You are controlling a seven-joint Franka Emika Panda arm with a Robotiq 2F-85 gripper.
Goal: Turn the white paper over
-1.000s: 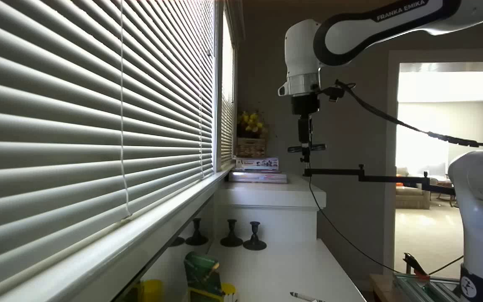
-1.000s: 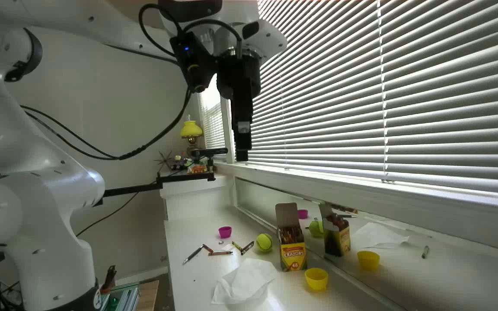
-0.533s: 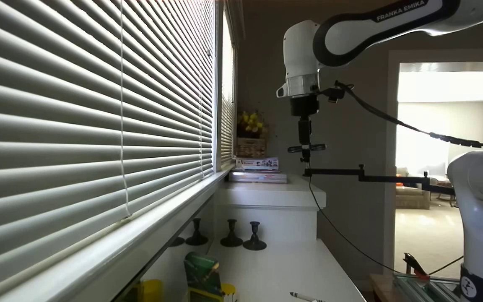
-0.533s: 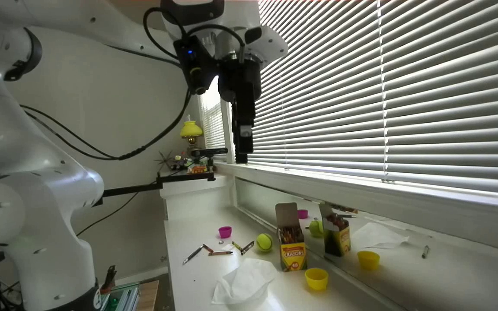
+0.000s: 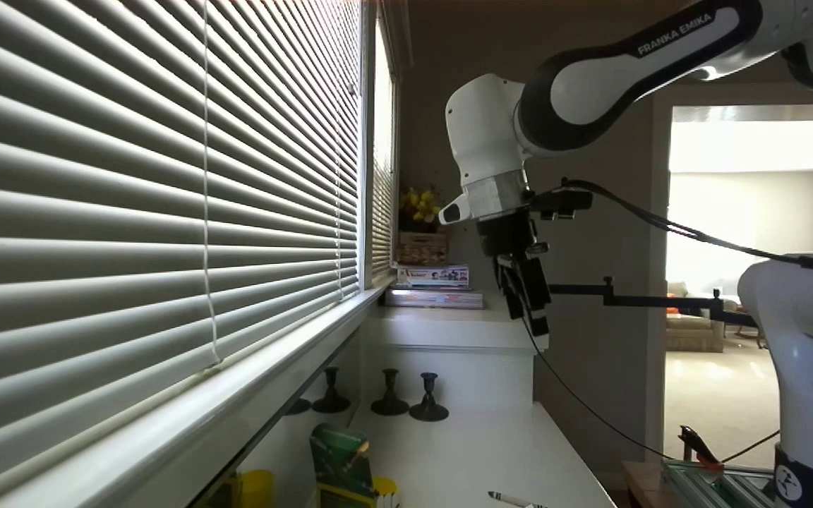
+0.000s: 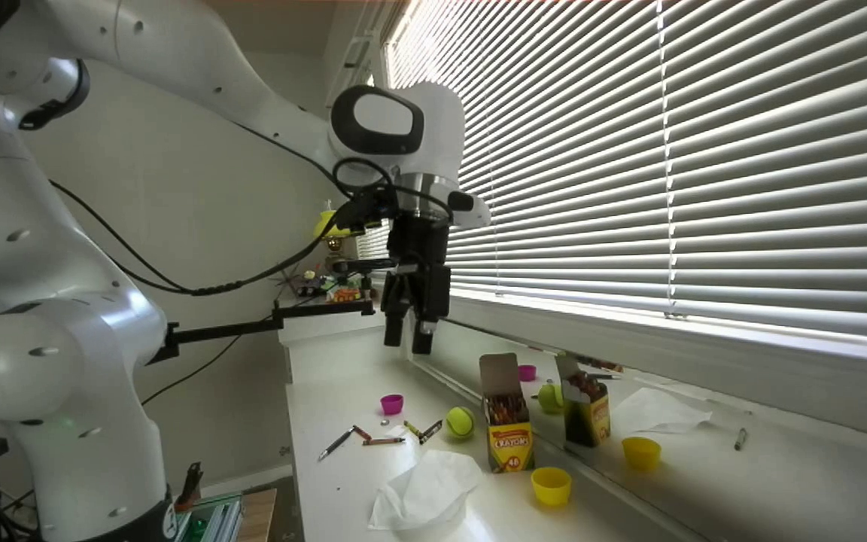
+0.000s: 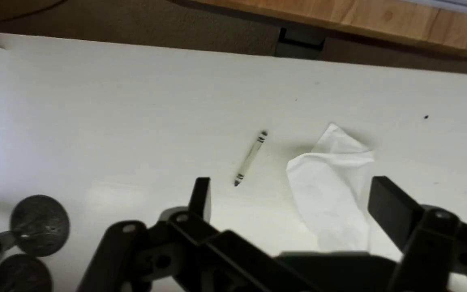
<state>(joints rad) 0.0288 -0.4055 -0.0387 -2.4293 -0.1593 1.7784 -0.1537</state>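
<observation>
The white paper [image 6: 427, 491] lies crumpled on the white counter in an exterior view, with one edge raised. It also shows in the wrist view [image 7: 326, 194], where a fold bends over near its upper end and its lower end is hidden behind the gripper body. My gripper [image 7: 291, 190] is open and empty. In the wrist view the paper lies between the two fingers, nearer the right one, well below them. In both exterior views the gripper [image 5: 528, 323] [image 6: 408, 342] hangs tilted, high above the counter and touching nothing.
A white crayon [image 7: 249, 159] lies beside the paper. Dark candle holders [image 5: 429, 398] stand at the counter's end. A crayon box [image 6: 510, 448], yellow cup [image 6: 552, 485], tennis ball [image 6: 460, 422], pink cup [image 6: 392, 404] and pen [image 6: 337, 444] are on the counter. A mirror [image 6: 704, 459] runs along the wall.
My arm has come down, and the gripper has turned and tilted from hanging straight. In an exterior view both fingers now show apart. The paper and the other objects have not moved.
</observation>
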